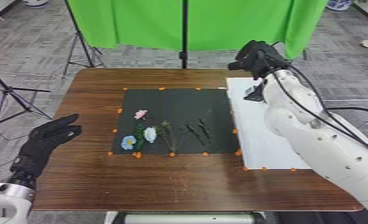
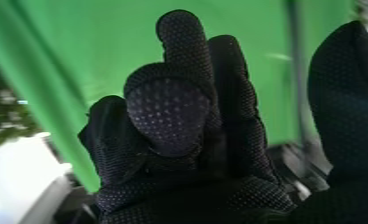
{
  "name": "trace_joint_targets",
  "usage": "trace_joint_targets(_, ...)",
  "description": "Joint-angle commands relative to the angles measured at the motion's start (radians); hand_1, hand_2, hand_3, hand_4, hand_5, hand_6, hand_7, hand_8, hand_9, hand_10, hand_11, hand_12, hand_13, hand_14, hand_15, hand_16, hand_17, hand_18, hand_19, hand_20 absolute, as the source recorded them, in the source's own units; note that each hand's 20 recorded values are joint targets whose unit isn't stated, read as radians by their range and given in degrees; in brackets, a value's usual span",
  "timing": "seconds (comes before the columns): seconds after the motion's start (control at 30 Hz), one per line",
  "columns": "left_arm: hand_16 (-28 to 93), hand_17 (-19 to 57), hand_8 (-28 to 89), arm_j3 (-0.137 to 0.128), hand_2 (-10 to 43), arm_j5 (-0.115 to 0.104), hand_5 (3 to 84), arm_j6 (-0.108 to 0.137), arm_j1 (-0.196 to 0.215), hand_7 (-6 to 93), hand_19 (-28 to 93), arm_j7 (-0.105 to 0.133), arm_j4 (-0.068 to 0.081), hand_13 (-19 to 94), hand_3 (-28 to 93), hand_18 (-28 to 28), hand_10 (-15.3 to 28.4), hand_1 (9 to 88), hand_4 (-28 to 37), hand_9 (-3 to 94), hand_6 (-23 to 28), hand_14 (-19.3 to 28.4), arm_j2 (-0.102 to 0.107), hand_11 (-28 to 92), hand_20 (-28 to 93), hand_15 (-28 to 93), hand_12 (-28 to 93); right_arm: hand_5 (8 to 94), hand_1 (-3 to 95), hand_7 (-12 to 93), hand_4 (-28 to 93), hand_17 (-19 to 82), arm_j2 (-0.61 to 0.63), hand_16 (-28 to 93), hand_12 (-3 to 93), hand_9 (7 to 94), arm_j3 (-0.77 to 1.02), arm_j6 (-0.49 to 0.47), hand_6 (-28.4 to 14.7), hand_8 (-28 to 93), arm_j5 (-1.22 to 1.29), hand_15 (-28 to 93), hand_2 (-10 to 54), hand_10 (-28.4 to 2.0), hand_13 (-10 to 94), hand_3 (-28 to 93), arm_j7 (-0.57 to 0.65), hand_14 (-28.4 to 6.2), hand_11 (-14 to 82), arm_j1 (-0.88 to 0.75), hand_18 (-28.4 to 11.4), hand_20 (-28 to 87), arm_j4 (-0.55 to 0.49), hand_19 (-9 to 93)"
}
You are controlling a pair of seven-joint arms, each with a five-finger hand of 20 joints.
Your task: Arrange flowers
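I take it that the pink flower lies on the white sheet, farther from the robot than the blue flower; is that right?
Not quite: the head view shows the pink flower on the dark mat, farther from the robot than the blue flower.

In smooth, softly shining brown wood across the desk (image 1: 176, 185), matt black on the mat (image 1: 185, 102), smooth white on the sheet (image 1: 262, 137), textured black fabric on the right hand (image 1: 259, 57), glossy, plastic-looking white along the right arm (image 1: 318, 144) and creased green cloth on the curtain (image 1: 136, 22).
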Motion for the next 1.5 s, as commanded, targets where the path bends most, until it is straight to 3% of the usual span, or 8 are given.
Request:
trace_joint_targets(0.03,-3,8.6,-6,0.006,-7.0,0.006,43.4,-0.008,-0.004,9.2,16,-0.008,0.005,40,65,14.3,14.2,37.2,-8.3,47.2,5.2,17.4,-0.001,16,16,15,10,63.5,34.2,16,-14,55,0.029,30,22.7,78.6,-0.043,0.008,0.3,-9,-0.030,61,-9.5,-14.3,86,65,0.035,-5.2,23.4,-0.027,-18.2,51,0.123,93)
trace_joint_targets(0.47,-3,8.6,-6,0.003,-7.1,0.014,43.3,-0.014,-0.003,9.1,16,-0.011,0.006,40,65,14.3,14.1,37.2,-8.2,47.1,5.2,17.3,-0.005,16,16,15,10,62.9,35.4,16,-15,55,0.043,30,24.3,75.6,-0.044,-0.049,1.0,-10,-0.066,61,-9.5,-14.4,86,66,0.104,-4.6,24.4,-0.074,-18.1,52,0.186,93)
trace_joint_targets(0.7,-3,8.6,-6,-0.003,-7.1,0.010,43.3,-0.021,0.005,9.2,16,-0.027,0.001,40,65,14.3,14.1,37.2,-8.2,47.0,5.2,17.2,-0.004,16,16,15,10,63.6,38.4,17,-16,55,0.027,30,24.7,75.7,-0.063,-0.006,2.3,-10,-0.117,62,-9.5,-14.2,86,67,0.094,-4.3,25.4,-0.113,-17.9,52,0.222,93)
trace_joint_targets(0.83,-3,8.6,-6,-0.003,-7.0,0.009,43.2,-0.024,0.003,9.1,16,-0.031,0.002,40,65,14.3,14.2,37.2,-8.2,47.1,5.2,17.3,-0.003,16,16,15,10,64.4,43.5,19,-18,57,0.019,30,25.1,76.8,-0.102,0.094,3.1,-11,-0.155,63,-9.5,-12.8,87,67,0.096,-3.0,27.1,-0.121,-17.0,53,0.255,93)
trace_joint_targets(0.97,-3,8.6,-6,0.005,-7.1,0.013,43.3,-0.020,-0.014,9.1,15,-0.009,0.013,40,65,14.3,14.1,37.3,-8.2,47.1,5.2,17.3,-0.003,16,16,15,10,66.6,54.9,21,-19,59,0.012,30,41.2,83.7,-0.157,0.246,3.0,-3,-0.175,63,-9.5,-9.2,89,58,0.102,-1.7,14.3,-0.102,-16.2,54,0.299,93)
trace_joint_targets(1.13,-3,8.6,-6,0.006,-6.9,0.014,43.3,-0.020,-0.011,9.2,15,-0.006,0.012,39,65,14.3,14.0,37.5,-8.3,47.1,5.2,17.3,-0.008,16,16,15,10,73.1,62.5,25,-20,62,0.001,31,44.8,89.1,-0.213,0.411,2.3,3,-0.182,61,-9.5,-7.9,92,56,0.084,-0.5,11.8,-0.088,-15.1,54,0.339,93)
trace_joint_targets(1.23,-3,8.6,-6,0.004,-6.9,0.015,43.2,-0.019,-0.007,9.2,15,-0.005,0.010,39,65,14.3,14.1,37.5,-8.1,47.1,5.2,17.2,-0.010,16,16,15,10,77.3,65.2,27,-20,63,0.008,32,44.8,91.0,-0.201,0.430,1.3,6,-0.178,61,-9.5,-7.7,93,55,0.079,-0.3,12.2,-0.085,-14.6,54,0.318,93)
trace_joint_targets(1.5,-3,8.6,-6,-0.010,-6.9,0.013,43.3,-0.015,0.007,9.2,15,-0.007,0.000,40,65,14.3,14.1,37.4,-8.1,47.2,5.2,17.4,-0.008,16,16,15,10,78.8,65.8,27,-19,64,0.067,33,44.6,91.8,-0.154,0.402,0.0,7,-0.113,60,-9.5,-8.0,94,55,0.077,0.3,12.0,-0.049,-14.0,54,0.112,93)
